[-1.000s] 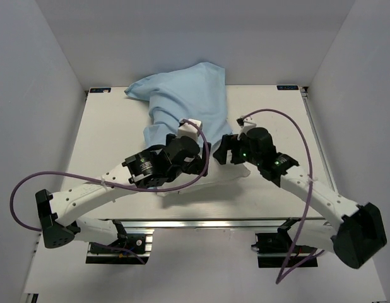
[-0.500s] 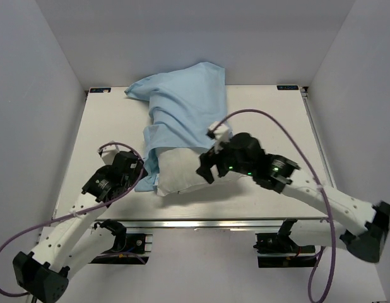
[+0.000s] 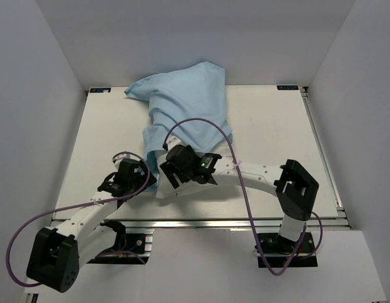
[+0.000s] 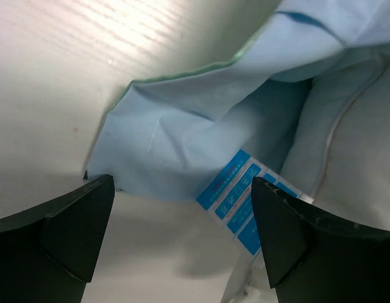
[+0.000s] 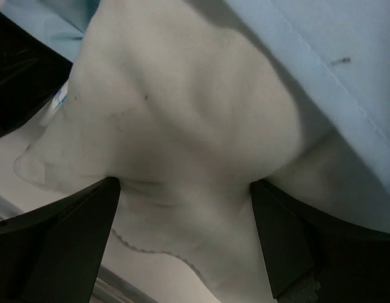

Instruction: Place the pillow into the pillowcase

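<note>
Clearly the pillow (image 5: 182, 113) is only partly in. Most of it lies under the light blue pillowcase (image 3: 189, 101) at the middle of the tabletop (image 3: 271, 126), while its near end sticks out bare, the blue tag (image 4: 236, 202) showing at the near-left corner.

The right end effector (image 5: 185, 189) stands spread wide over that bare end, with plump white fabric bulging between its jaws and nothing pinched. The left end effector (image 4: 180, 196) is also wide and empty, just above the case's flat near-left corner.

The main risk, as I judge it, is that nothing anchors the case. A push on the pillow would probably slide the whole bundle away across the tabletop rather than seat it deeper. If the left jaws close carelessly, they could catch the tag or pillow along with the hem, pinning the two together and blocking entry.
</note>
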`<state>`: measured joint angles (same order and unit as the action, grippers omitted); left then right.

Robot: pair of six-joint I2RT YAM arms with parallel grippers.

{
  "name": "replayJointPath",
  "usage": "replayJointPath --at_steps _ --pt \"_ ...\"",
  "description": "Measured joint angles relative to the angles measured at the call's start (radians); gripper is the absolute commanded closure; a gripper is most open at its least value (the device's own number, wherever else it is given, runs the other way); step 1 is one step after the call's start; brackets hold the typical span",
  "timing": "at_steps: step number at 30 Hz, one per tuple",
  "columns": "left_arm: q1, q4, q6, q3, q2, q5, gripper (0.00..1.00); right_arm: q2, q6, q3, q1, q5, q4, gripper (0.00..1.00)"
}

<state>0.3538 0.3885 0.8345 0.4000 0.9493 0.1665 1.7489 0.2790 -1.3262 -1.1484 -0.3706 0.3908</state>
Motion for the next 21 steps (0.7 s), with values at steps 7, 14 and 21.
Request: replayJointPath --at_steps 7,14,21 --pt "-0.037 -0.142 -0.038 -0.009 0.089 -0.019 0.02 0.040 0.080 -0.005 0.096 0.069 -0.048 1.00" --pt "-0.050 -0.147 -0.086 0.014 0.113 -0.047 0.02 -0.035 0.077 0.047 0.165 0.193 -0.110 1.00" --pt "-0.051 -0.127 -0.115 0.015 -0.050 -0.067 0.02 -0.212 0.026 0.055 0.194 0.230 -0.127 1.00"
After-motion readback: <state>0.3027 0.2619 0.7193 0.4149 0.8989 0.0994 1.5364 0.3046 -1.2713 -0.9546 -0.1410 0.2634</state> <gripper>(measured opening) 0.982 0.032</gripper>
